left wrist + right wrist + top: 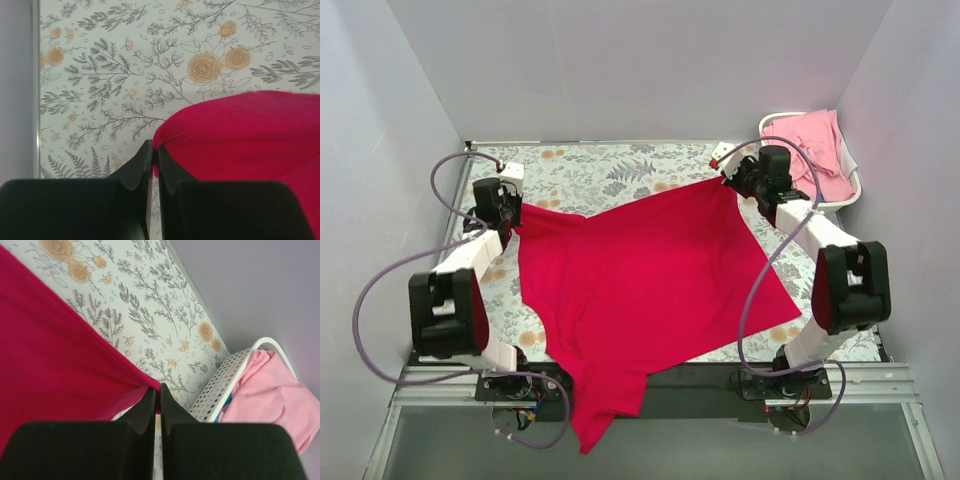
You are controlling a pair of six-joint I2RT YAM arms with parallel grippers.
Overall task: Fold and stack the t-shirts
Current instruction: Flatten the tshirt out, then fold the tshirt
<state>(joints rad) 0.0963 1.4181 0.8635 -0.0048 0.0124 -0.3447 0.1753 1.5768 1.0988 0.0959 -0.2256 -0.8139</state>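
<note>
Cloth of the red t-shirt [640, 280] looks light and limp; it lies spread across the worktop [610, 165], one end hanging over the near edge. Left jaws and right jaws each pinch a far hemmed corner, probably a sound hold.

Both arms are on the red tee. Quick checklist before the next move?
1. Left pincer shut on the red t-shirt edge: ok.
2. Right pincer shut on its far corner: ok.
3. Shirt fully on the table: not ok, one end hangs over the near edge between the arm bases.
4. Pink t-shirts in the basket, apart from the red one: ok.
5. Number of cloth layers in each grip: cannot tell.
</note>
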